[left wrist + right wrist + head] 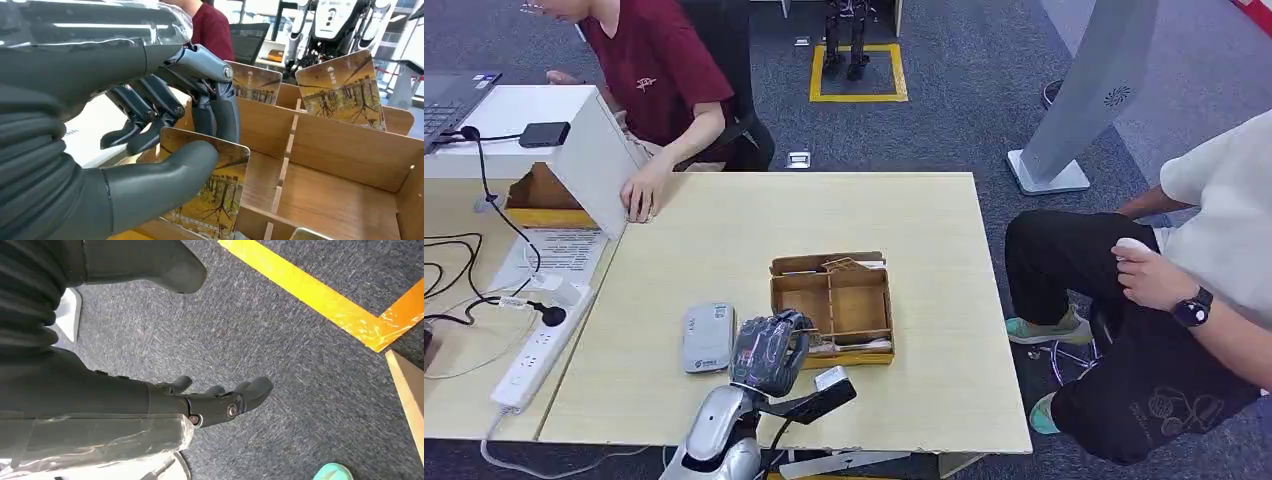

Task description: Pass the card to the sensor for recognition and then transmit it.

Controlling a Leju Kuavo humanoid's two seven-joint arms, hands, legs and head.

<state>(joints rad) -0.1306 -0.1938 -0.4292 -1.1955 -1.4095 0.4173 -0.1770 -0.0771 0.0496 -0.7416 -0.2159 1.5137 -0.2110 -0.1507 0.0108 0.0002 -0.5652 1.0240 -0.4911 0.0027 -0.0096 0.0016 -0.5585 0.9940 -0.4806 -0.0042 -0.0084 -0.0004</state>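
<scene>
Left wrist view shows the left hand (165,140) pinching a card (210,190) between thumb and fingers at the near edge of the wooden box (340,165), where two more cards (345,90) stand upright. Head view places this box (832,305) mid-bench (904,220), the grey sensor (707,337) just beside the hand. Right hand (215,400) hangs over carpet, fingers loosely apart, holding nothing.
</scene>
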